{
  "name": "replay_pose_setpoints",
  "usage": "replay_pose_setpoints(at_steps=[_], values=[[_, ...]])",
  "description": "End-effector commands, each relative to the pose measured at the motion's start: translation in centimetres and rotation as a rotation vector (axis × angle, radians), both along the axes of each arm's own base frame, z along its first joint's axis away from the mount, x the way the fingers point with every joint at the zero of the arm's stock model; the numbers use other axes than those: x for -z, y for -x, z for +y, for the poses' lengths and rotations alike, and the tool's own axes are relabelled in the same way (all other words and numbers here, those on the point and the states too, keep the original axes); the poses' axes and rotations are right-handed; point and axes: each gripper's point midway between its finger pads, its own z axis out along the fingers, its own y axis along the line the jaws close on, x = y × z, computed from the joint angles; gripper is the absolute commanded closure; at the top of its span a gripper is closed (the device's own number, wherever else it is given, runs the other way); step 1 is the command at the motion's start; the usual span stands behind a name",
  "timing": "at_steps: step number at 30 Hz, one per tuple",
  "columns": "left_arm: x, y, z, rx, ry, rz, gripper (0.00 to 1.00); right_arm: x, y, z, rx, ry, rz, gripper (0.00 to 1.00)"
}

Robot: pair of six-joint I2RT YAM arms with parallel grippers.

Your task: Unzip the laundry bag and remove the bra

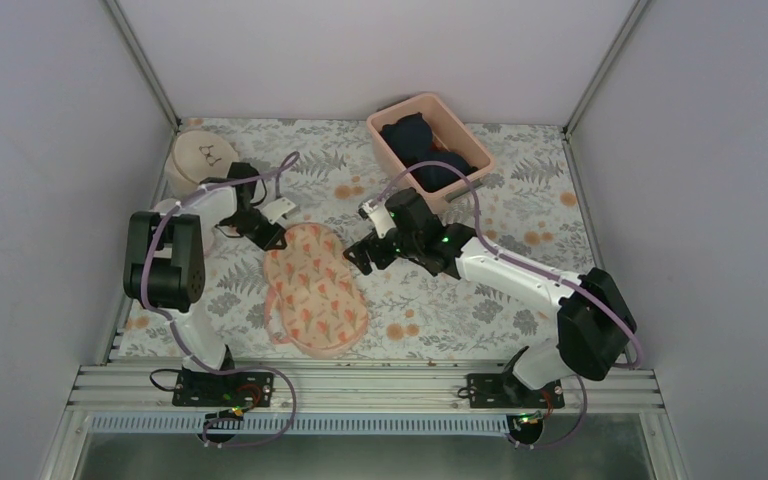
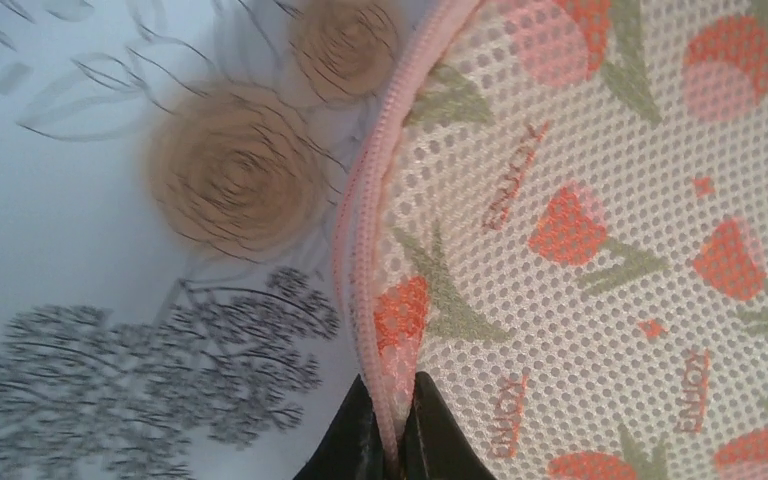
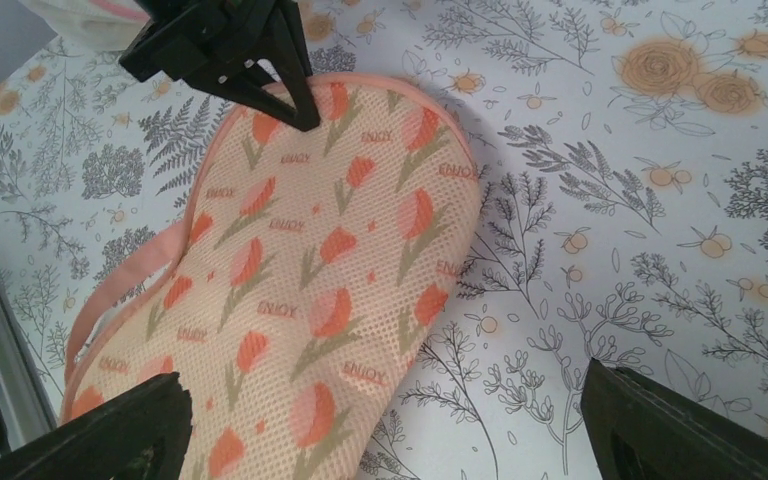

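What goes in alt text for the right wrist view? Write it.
A flower-print laundry bag lies flat on a patterned tablecloth, the left gripper pinching its far pink-trimmed edge. The right gripper hangs open in the foreground, holding nothing.

1 laundry bag (image 1: pixel 315 290), 1 round beige bag (image 1: pixel 200 155), 1 pink bin (image 1: pixel 400 108), 1 dark bra (image 1: pixel 410 135).

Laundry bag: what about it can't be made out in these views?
- Zip pull: in no view; left fingers cover the pink trim they pinch, left wrist view.
- Contents: every view, hidden by printed mesh of the laundry bag.
- Near end: right wrist view, bottom edge.
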Motion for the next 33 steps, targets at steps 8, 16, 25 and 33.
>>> replay_pose_setpoints(at_steps=[8, 16, 25, 33], values=[[-2.9, -7.4, 1.4, -0.052, -0.089, -0.200, 0.98, -2.6, -0.5, -1.7, 0.071, -0.029, -0.073, 0.00], [-2.9, -6.4, 0.5, -0.028, -0.046, -0.195, 0.98, -1.4, 0.1, -1.1, 0.025, -0.039, -0.017, 0.00], [-3.2, -8.7, 1.7, -0.049, -0.127, -0.250, 0.98, -1.7, -0.3, -1.1, 0.043, -0.041, -0.021, 0.00], [-7.3, -10.9, 2.1, -0.110, -0.134, -0.380, 0.00, -3.3, -0.8, -2.1, 0.067, -0.059, -0.058, 0.00]])
